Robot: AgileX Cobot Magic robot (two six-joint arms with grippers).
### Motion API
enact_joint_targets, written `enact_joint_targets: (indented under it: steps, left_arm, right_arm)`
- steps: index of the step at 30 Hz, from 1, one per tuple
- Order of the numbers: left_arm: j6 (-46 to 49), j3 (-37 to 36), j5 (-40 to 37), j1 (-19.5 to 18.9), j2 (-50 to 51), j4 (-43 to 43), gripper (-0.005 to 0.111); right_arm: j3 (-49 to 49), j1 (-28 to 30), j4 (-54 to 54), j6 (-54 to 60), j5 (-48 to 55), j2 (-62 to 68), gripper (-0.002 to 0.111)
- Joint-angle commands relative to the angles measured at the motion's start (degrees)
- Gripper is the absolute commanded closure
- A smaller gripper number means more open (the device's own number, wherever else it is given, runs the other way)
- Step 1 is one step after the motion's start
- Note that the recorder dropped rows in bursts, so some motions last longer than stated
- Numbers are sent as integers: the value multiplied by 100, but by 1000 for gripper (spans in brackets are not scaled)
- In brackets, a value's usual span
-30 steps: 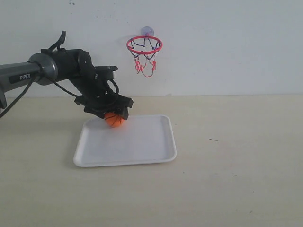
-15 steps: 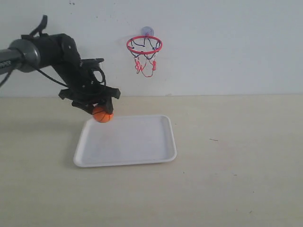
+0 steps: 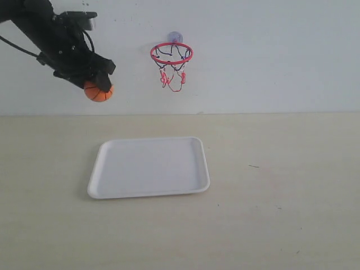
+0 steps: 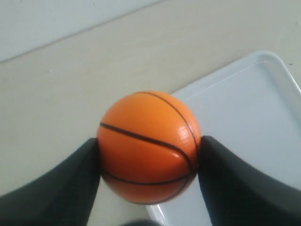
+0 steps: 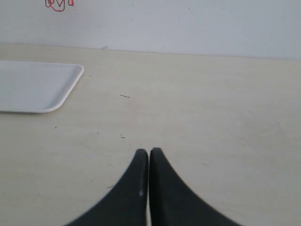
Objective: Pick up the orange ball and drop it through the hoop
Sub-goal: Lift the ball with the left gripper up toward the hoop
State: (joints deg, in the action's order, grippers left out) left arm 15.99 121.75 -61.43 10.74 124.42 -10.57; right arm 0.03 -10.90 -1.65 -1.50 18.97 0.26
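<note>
The orange ball (image 3: 99,92) hangs high in the air at the upper left of the exterior view, with my left gripper (image 3: 95,84) shut on it. In the left wrist view the ball (image 4: 149,146) sits squeezed between the two dark fingers (image 4: 70,183). The hoop (image 3: 171,53), a red ring with a dark-and-red net and a bluish suction cup, is fixed on the wall to the right of the ball, at about the same height or slightly higher. My right gripper (image 5: 148,153) is shut on nothing above bare table; it does not show in the exterior view.
A white tray (image 3: 112,185) lies on the beige table below and between ball and hoop; its corner (image 4: 277,66) shows under the ball, and its edge (image 5: 70,84) appears in the right wrist view. The hoop's net tip (image 5: 56,4) peeks in there.
My left gripper has lifted the ball off the tray's back left corner, moving up and to the left, to about hoop height.
</note>
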Motion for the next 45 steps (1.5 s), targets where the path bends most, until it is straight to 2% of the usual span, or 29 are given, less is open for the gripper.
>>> enact_joint_targets:
  steps: [1, 5, 11, 15, 19, 24, 28, 33, 35, 42, 45]
  left_arm:
    - [174, 22, 663, -14, -268, -188, 103]
    - [637, 22, 1579, -14, -311, -1195, 103]
    - [1908, 22, 2156, -14, -62, -2448, 103]
    - [2175, 22, 2978, -14, 70, -3166, 103]
    - [3004, 22, 3689, -14, 213, -4777, 103]
    - [4719, 22, 3693, -14, 490, -7158, 103]
    - [5395, 115, 3399, -51, 753, -8370, 103]
    - [5299, 748, 2495, -152, 1297, -8470, 103]
    - [5157, 1014, 2387, -152, 1483, -8406, 103]
    - [4552, 1872, 2369, -94, 1833, -6936, 103]
    - [4514, 1956, 2385, -94, 1848, -6761, 103]
  right_arm:
    - [-3, -24, -33, 15, -54, -26, 109]
    - [-3, -24, -33, 15, -54, -26, 109]
    - [-3, -122, -33, 15, -54, -26, 109]
    - [-3, -298, -33, 15, -54, -26, 109]
    - [-3, -346, -33, 15, -54, -26, 109]
    - [-3, -346, -33, 15, -54, -26, 109]
    - [-3, -346, -33, 15, -54, -26, 109]
    - [-3, -346, -33, 15, -54, -26, 109]
    - [-3, -346, -33, 15, -54, -26, 109]
    - [-3, -346, -33, 15, -54, -26, 109]
    - [-3, -346, -33, 15, -54, -26, 109]
